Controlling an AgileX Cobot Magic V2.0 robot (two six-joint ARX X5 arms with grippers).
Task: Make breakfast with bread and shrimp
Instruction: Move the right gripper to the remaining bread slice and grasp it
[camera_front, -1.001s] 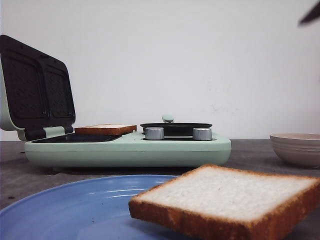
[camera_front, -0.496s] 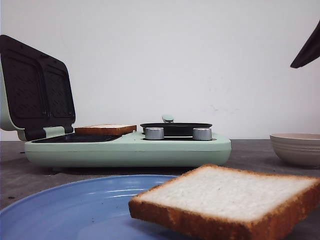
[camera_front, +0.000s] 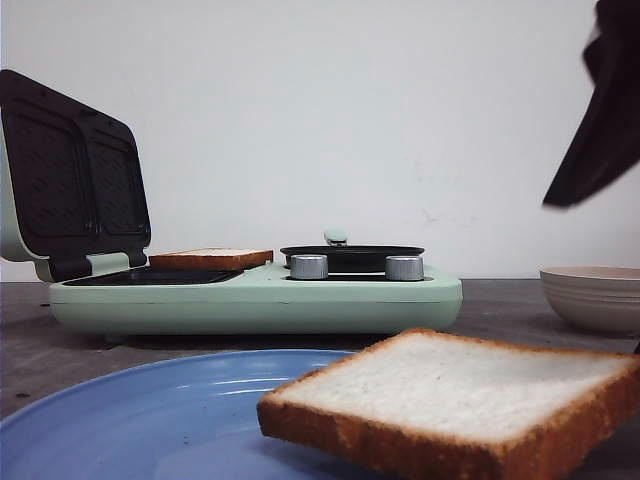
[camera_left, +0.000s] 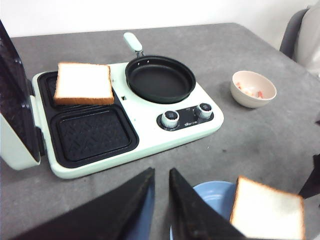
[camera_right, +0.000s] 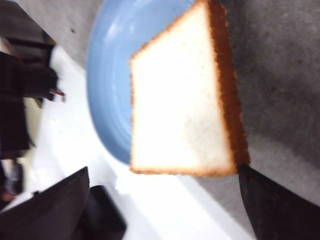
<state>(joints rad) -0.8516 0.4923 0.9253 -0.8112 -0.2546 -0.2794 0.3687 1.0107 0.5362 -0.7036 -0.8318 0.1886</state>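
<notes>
One bread slice (camera_left: 82, 82) lies on the far grill plate of the open sandwich maker (camera_left: 150, 145). The other bread slice (camera_right: 182, 100) rests tilted on the rim of a blue plate (camera_right: 112, 65), also in the front view (camera_front: 460, 395). Small orange shrimp pieces (camera_left: 259, 93) lie in a beige bowl (camera_left: 235, 92). My right gripper (camera_right: 163, 169) is open wide, above the plate's slice with a finger off each side, not touching. One of its fingers (camera_front: 600, 130) shows at the front view's upper right. My left gripper (camera_left: 161, 172) is slightly open and empty, above the table between maker and plate.
The maker's lid (camera_front: 70, 175) stands open at the left. A black round pan (camera_left: 160, 79) sits on its right half behind two knobs (camera_left: 170, 117). The near grill plate (camera_left: 92, 135) is bare. The bowl (camera_front: 595, 295) stands right of the maker.
My right gripper has come down and to the left into the front view from the upper right corner. Bread, plate and maker have not moved.
</notes>
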